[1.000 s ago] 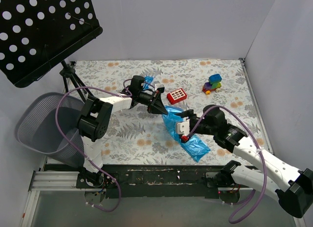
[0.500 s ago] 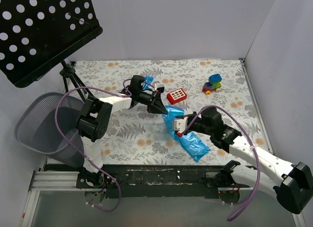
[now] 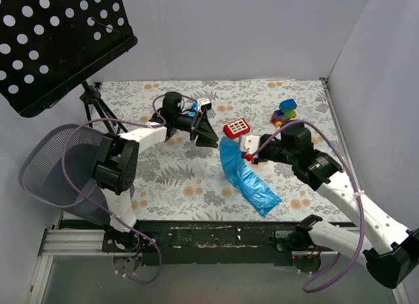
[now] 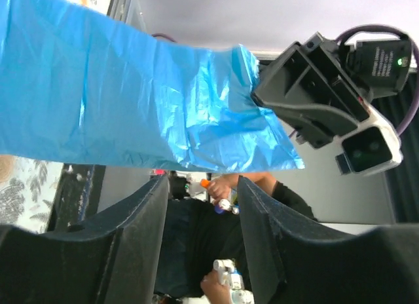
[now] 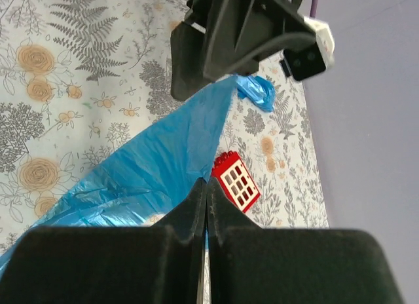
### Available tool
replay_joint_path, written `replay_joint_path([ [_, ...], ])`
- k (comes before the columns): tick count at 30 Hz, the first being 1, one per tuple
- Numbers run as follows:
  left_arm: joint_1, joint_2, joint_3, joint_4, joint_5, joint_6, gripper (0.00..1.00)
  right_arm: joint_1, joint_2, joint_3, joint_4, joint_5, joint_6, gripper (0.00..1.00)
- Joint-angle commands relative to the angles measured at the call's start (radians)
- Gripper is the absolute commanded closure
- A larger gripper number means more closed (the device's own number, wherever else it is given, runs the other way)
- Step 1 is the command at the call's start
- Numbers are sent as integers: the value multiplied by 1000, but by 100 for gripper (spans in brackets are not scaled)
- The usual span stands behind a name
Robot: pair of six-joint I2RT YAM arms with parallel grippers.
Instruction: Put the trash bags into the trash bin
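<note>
While the flowery surface [image 3: 170, 179] fills most of the top view, the black perforated music stand [image 3: 59, 42] looms over its far-left corner. Next down in size is the trash bin [image 3: 49, 170], the grey mesh one. It sits off the left edge of the surface beside the left arm's base, well apart from the bag.

The trash bag [image 3: 249, 183] is out on the surface right of centre, a long crinkly blue strip running from near the front edge up toward the red block. Its far end is held up in the air. The right gripper [image 3: 246, 149] is clamped on that top corner, and its own wrist view shows the fingers pressed flat together with blue film right at the tips.

The left gripper [image 3: 208, 130] sits just beside that same corner, on its left, open and grasping nothing. In the left wrist view its fingers [image 4: 131, 238] stand apart with an empty gap, and the bag hangs past the tips.

Smaller stuff: the toy-brick car [image 3: 284, 112] is toward the far right, clear of the bag. The red block [image 3: 236, 128] lies just beyond the bag's raised end, roughly between the two grippers.
</note>
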Motion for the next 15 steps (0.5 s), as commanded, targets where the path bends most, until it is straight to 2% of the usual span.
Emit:
replay_joint_path([
  [1,16,-86,199,-531,-7,540,51,-68,35,152,-243,-98,78,99],
  [2,15,-75,300,-758,-96,830,48,-87,48,192,-286,-114,78,99],
  [3,4,-75,364,-861,-215,981,46,-116,62,221,-315,-136,72,99],
  [4,-11,-82,402,-938,-397,1094,45,-134,79,247,-350,-161,61,99],
  [5,-27,-98,424,-972,-508,1192,44,-154,96,276,-383,-184,51,99],
  [8,-33,-263,282,-807,-618,1331,40,-191,150,362,-488,-238,6,99],
  [10,-38,-419,134,-629,-641,1439,29,-200,188,400,-510,-250,-6,99],
  [12,-50,-548,4,-509,-658,1551,22,-203,211,430,-499,-256,6,99],
  [15,-96,-598,11,-487,-696,1647,23,-203,255,489,-487,-278,47,99],
])
